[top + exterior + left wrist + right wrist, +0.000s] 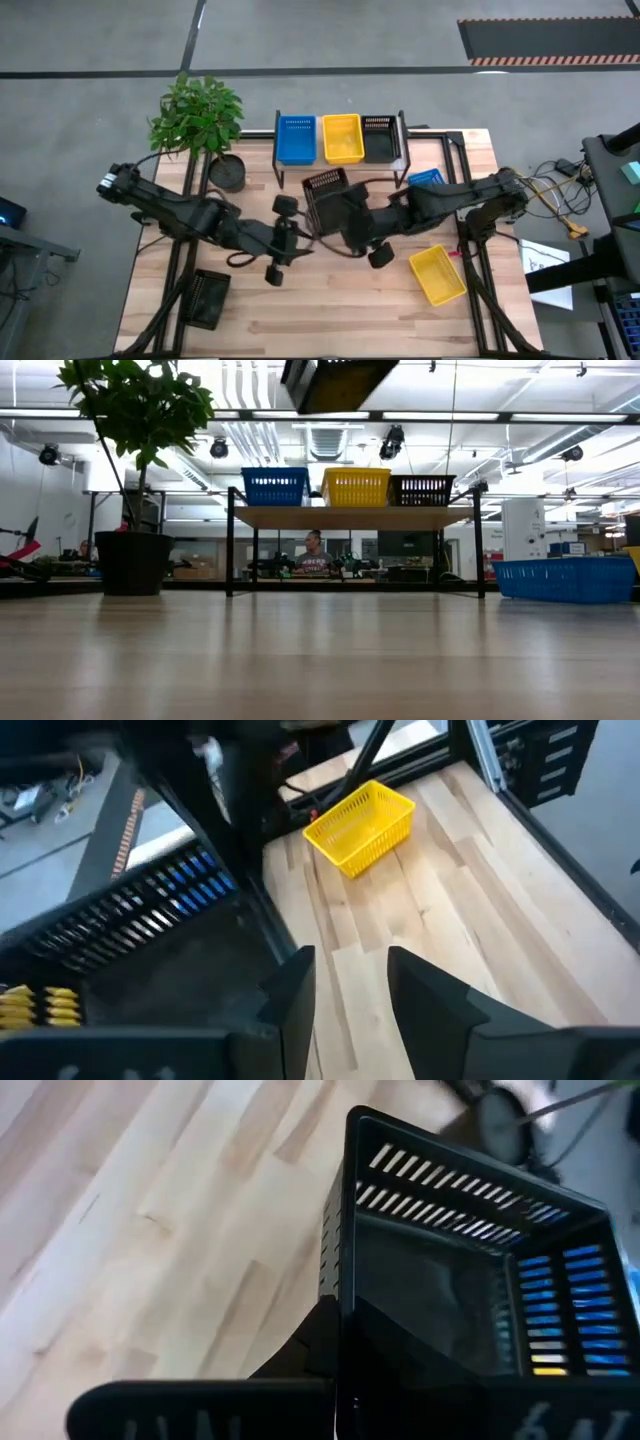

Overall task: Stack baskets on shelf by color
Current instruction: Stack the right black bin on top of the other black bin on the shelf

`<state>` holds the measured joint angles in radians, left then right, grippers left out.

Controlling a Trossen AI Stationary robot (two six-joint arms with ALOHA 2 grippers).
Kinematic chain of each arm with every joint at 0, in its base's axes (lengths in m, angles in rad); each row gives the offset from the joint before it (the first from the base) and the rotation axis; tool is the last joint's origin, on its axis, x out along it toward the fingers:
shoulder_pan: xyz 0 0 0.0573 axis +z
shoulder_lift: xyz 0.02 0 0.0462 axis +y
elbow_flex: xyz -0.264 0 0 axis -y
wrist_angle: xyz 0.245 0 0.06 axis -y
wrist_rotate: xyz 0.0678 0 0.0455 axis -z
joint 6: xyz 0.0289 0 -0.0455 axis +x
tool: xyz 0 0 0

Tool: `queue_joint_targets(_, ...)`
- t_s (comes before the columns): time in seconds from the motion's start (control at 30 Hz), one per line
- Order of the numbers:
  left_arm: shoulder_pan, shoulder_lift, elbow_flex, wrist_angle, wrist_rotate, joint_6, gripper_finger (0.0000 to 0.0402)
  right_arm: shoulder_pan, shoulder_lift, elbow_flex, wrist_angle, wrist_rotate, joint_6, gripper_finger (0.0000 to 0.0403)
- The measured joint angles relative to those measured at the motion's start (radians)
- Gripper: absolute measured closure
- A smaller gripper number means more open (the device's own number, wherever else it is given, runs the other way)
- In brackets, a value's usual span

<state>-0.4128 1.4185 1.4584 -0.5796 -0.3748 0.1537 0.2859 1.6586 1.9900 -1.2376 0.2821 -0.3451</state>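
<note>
Right gripper (350, 226) clamped on black basket (327, 189), held in air, middle of high view, just below shelf (342, 160). Shelf top holds blue, yellow, black baskets in row. Left gripper (283, 236) left of centre, fingers apart, holding nothing.

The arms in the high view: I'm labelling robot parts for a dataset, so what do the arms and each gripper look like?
Both arms are dark, nearly black, built of jointed tubular segments with rounded knuckle housings. Black cables loop beside the left arm and between it and the right arm. The left gripper has two flat, matte black, wedge-shaped fingers. The right gripper is equally black. No markings show.
</note>
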Motion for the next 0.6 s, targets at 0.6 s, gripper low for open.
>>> queue_joint_targets(0.6, -0.007, -0.136, -0.228, 0.248, -0.003, 0.011, 0.0291, -0.476, -0.414, -0.395, 0.259, -0.297, -0.207, 0.0394)
